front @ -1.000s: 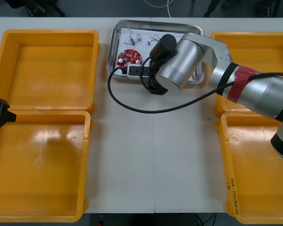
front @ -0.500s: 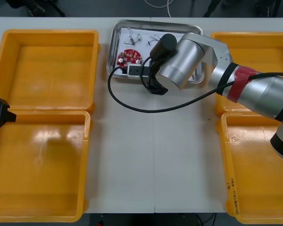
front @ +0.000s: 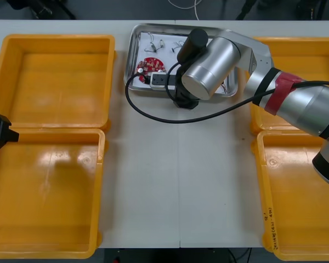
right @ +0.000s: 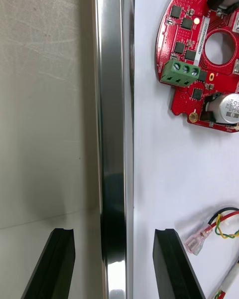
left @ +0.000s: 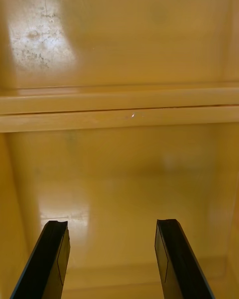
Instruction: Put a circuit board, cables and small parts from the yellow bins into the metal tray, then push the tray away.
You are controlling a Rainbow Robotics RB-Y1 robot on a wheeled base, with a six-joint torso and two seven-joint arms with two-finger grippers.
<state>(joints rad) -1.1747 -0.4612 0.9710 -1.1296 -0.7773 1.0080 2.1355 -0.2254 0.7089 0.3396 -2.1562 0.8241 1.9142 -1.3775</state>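
The metal tray point(front: 130, 60) lies at the table's far middle and is white inside. In it are a round red circuit board point(front: 149, 66) and small metal parts point(front: 156, 39). My right arm's black cable hangs in a loop above the near rim and the table. My right arm point(front: 208, 68) reaches over the tray's near edge. In the right wrist view, my right gripper point(right: 114, 244) is open and straddles the tray's rim point(right: 113, 129), holding nothing. The circuit board point(right: 199, 55) and a red and yellow cable point(right: 221, 226) lie just inside that rim. My left gripper point(left: 112, 249) hangs open over a yellow bin.
Two yellow bins point(front: 57, 82) stand at the left and two more point(front: 301, 197) at the right, their floors bare where they show. My left arm point(front: 0, 130) is parked at the left edge, above the bins' shared rims point(left: 119, 112). Open tabletop point(front: 178, 181) lies between the bins.
My right gripper's fingers have spread apart, and its wrist has shifted a little toward the tray. The black cable's loop has moved slightly with it. The left arm has not moved.
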